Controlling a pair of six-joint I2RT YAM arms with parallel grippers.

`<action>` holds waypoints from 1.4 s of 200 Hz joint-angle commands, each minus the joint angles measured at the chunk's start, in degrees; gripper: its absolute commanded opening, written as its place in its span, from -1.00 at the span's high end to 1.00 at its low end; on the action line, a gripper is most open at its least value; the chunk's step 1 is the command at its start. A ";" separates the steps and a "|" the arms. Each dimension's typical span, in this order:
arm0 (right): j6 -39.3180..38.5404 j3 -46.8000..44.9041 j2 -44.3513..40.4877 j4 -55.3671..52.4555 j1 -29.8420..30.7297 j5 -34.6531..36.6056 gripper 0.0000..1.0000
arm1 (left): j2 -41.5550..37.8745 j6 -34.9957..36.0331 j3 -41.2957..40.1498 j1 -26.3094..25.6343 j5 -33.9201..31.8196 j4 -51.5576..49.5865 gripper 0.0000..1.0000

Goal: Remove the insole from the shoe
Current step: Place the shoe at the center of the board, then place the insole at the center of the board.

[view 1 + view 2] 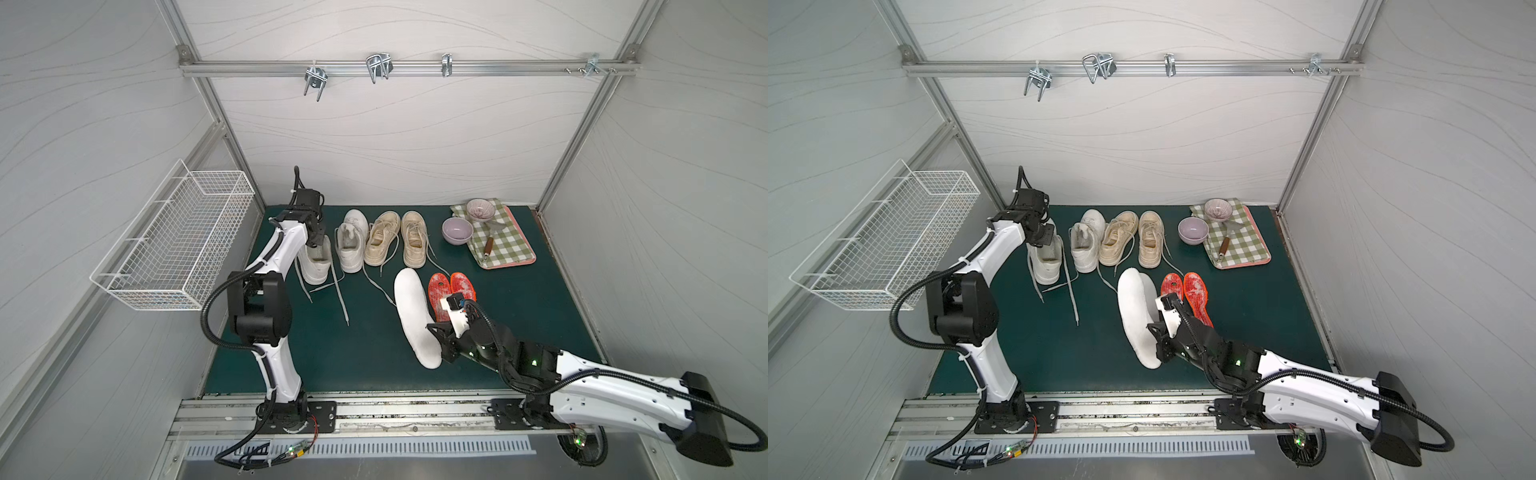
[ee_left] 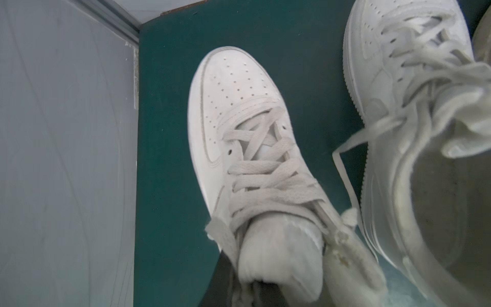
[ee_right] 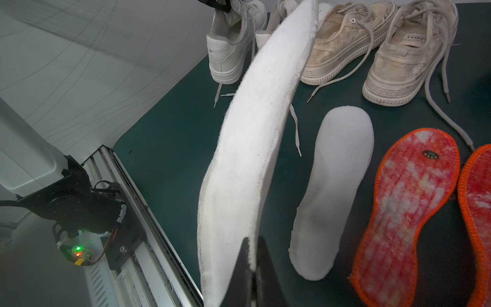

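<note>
The row of four shoes point(image 1: 380, 241) stands at the back of the mat point(image 1: 353, 357). At the row's left end, the left gripper point(image 1: 314, 237) is on the end shoe point(image 1: 318, 266). In front of the row's right end, the right gripper point(image 3: 251, 255) holds one insole point(image 3: 247, 148) up off the mat. A second insole point(image 3: 332, 191) lies flat there too. A pair of insoles point(image 3: 406, 207) lies in front of the row, just past its right end. Right of the row sits a bowl point(image 1: 457, 230), then a tray point(image 1: 515, 264) with a cloth point(image 1: 513, 245) on it. Another bowl point(image 1: 479, 209) and a spatula point(image 1: 489, 245) lie on the cloth. A wire basket point(image 1: 174, 237) hangs on the wall left of the row. A rail point(image 1: 415, 66) with hooks point(image 1: 378, 66) runs high behind the row.
</note>
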 commanded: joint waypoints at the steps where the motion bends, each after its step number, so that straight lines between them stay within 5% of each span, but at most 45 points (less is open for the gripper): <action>1: 1.34 0.52 1.00 -1.39 0.16 0.98 1.00 | 2.53 3.87 6.35 0.63 2.10 4.14 1.00; 26: 2.08 0.42 2.34 -1.51 0.12 1.10 1.00 | 6.97 3.49 11.20 1.09 4.09 1.49 1.00; 74: 2.43 2.61 7.27 -0.67 0.17 0.75 1.00 | 10.46 -1.42 15.85 1.34 2.97 -2.68 0.60; 118: 3.20 6.55 13.04 -0.18 0.16 1.18 1.00 | 7.68 -4.53 15.70 1.36 0.20 -2.90 -0.01; 159: 6.00 10.56 20.17 0.41 -0.24 1.71 1.00 | -0.10 -10.84 13.84 1.23 -1.46 -3.42 -0.27; 174: 7.62 12.29 22.98 0.50 -0.72 1.93 1.00 | -5.59 -14.65 10.24 1.22 -0.97 -2.07 -0.36; 181: 8.32 13.11 24.15 0.44 -1.11 1.92 1.00 | -8.40 -16.72 7.35 1.20 -0.10 -1.01 -0.88; 185: 8.76 13.56 24.96 0.44 -1.42 1.79 1.00 | -10.04 -17.91 5.71 1.25 0.48 -0.29 -0.98; 280: 14.51 23.99 43.38 -0.09 -6.83 -6.50 1.00 | -41.99 -35.16 -39.16 -10.16 -4.24 28.65 -0.99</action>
